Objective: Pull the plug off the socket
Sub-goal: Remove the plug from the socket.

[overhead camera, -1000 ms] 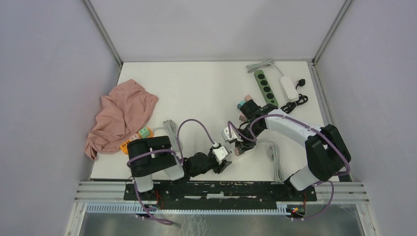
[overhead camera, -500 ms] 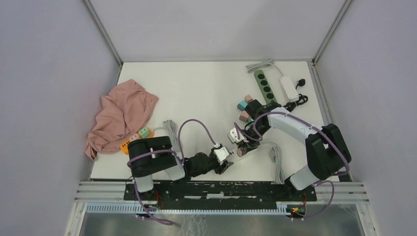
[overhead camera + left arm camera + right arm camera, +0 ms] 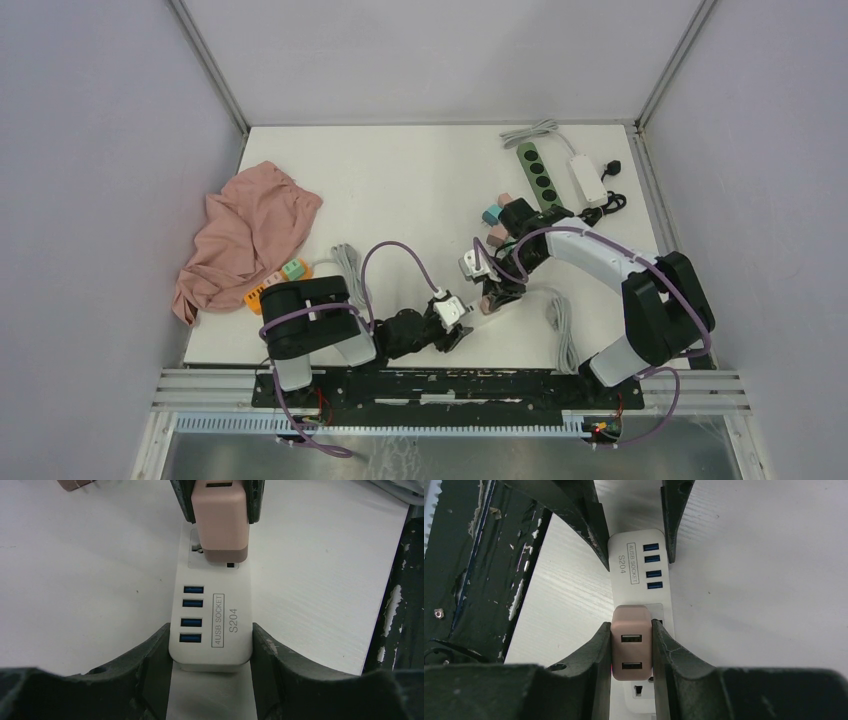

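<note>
the plug (image 3: 631,647) gripped in the right fingers (image 3: 598,647) should be pulled straight off the socket (image 3: 212,625) held by the left fingers (image 3: 150,662).

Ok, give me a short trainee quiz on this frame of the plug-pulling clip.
1. True or false: the left end effector grips the plug.
2. What colour is the plug? A green, B pink, C black.
3. How many blue ports show on the socket strip?
Key: 1 false, it holds the socket strip; the right end effector grips the plug. 2 B. 3 four.
</note>
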Controlling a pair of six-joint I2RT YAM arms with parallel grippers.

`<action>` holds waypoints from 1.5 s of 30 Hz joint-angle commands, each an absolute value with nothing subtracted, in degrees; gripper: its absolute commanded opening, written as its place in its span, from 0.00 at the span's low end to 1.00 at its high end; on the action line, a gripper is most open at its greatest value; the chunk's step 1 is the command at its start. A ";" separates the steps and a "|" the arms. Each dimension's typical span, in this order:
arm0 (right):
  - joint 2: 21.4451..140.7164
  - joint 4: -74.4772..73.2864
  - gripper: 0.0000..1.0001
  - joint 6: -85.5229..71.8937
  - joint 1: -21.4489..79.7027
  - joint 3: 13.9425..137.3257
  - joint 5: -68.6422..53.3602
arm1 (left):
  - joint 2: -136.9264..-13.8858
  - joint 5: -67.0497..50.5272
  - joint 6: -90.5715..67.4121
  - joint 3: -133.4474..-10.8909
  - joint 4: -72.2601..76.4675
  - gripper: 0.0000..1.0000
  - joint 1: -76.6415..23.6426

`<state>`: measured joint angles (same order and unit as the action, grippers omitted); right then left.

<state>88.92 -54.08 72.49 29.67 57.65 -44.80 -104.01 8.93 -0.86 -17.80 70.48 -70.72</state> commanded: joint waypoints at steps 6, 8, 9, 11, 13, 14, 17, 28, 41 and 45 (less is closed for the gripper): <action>88.05 -64.51 0.00 87.21 27.79 60.61 -53.01 | -104.50 9.33 -0.68 -17.89 71.61 0.03 -71.13; 88.28 -64.67 0.00 86.87 28.89 60.90 -54.23 | -104.42 9.48 -0.73 -17.84 71.60 0.03 -71.10; 88.18 -64.31 0.00 86.22 29.34 61.09 -54.83 | -104.41 9.55 -0.76 -17.84 71.56 0.03 -71.10; 88.08 -62.87 0.00 83.51 29.86 61.37 -55.95 | -104.41 9.51 -0.83 -17.93 71.54 0.03 -71.17; 87.81 -61.90 0.00 80.51 29.82 61.99 -56.14 | -104.41 9.62 -0.88 -17.98 71.33 0.03 -71.10; 87.74 -61.90 0.00 79.79 29.80 62.47 -55.69 | -104.46 9.62 -0.87 -18.01 71.36 0.03 -71.13; 87.55 -63.18 0.00 79.56 29.31 63.62 -53.86 | -104.45 9.81 -0.88 -18.11 71.25 0.03 -71.10; 87.12 -66.13 0.00 78.61 21.87 66.15 -56.69 | -103.96 10.68 -1.84 -18.19 70.91 0.03 -71.11; 85.32 -20.32 0.01 16.41 10.05 58.53 -38.44 | -97.26 11.86 -5.30 -18.78 65.25 0.85 -71.02; 86.84 -10.38 0.04 2.99 5.77 55.04 -26.43 | -93.55 12.02 -6.52 -19.87 59.58 0.88 -71.02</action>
<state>87.05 -26.48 24.23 9.21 57.65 -39.09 -97.82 10.52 -3.70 -18.06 63.40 -70.96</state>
